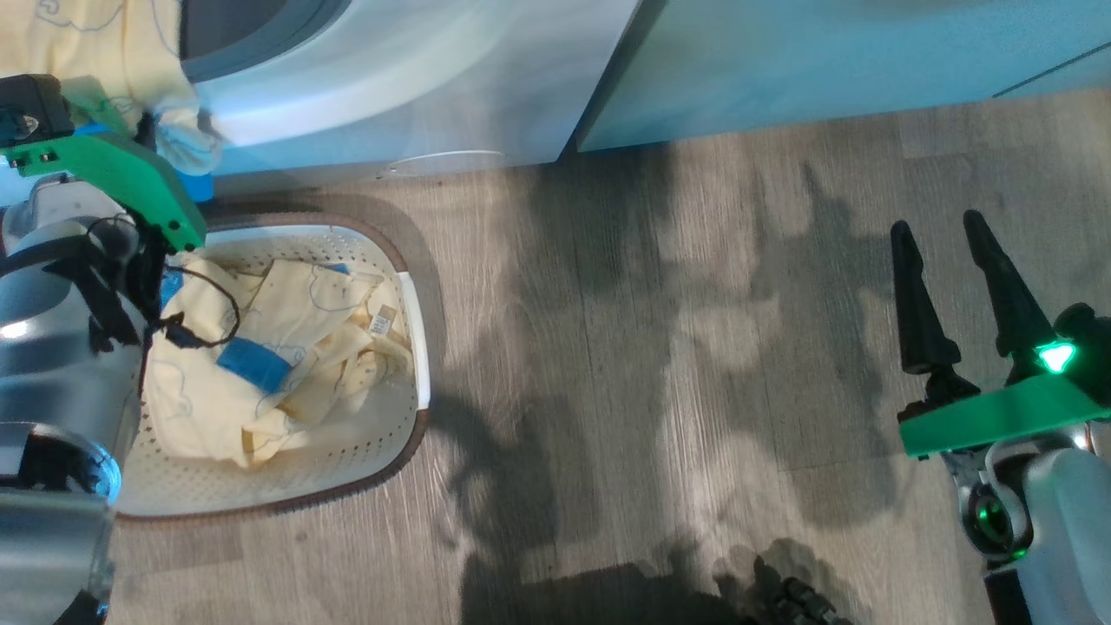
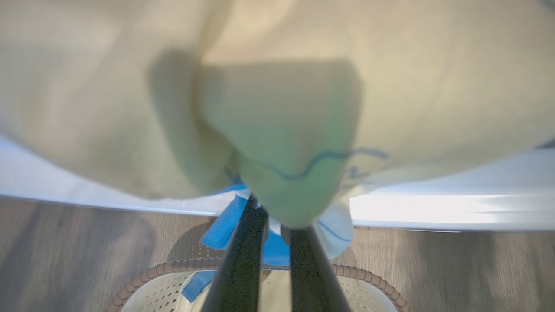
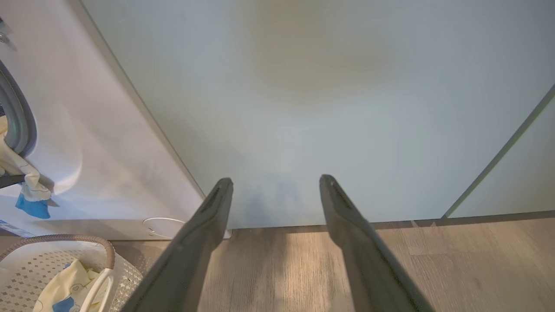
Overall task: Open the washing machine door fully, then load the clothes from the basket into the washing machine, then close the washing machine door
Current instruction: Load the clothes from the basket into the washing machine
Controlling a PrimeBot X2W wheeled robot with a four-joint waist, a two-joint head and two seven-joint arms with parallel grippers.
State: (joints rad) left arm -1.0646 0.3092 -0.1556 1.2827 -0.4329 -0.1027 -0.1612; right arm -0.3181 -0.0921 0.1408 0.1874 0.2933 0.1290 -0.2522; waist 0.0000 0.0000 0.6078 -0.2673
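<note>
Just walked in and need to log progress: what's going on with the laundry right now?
The left end effector is closed on the hanging end of a pale yellow garment that drapes from the drum opening of the washing machine, above the basket. More clothes lie in the basket. The right end effector is open and empty over the floor, facing the teal cabinet.

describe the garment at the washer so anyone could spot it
Find the white washing machine; from its drum opening hangs a pale yellow garment with blue trim. Unlike the clothes lying in the basket, it dangles, nipped by the left end effector.
</note>
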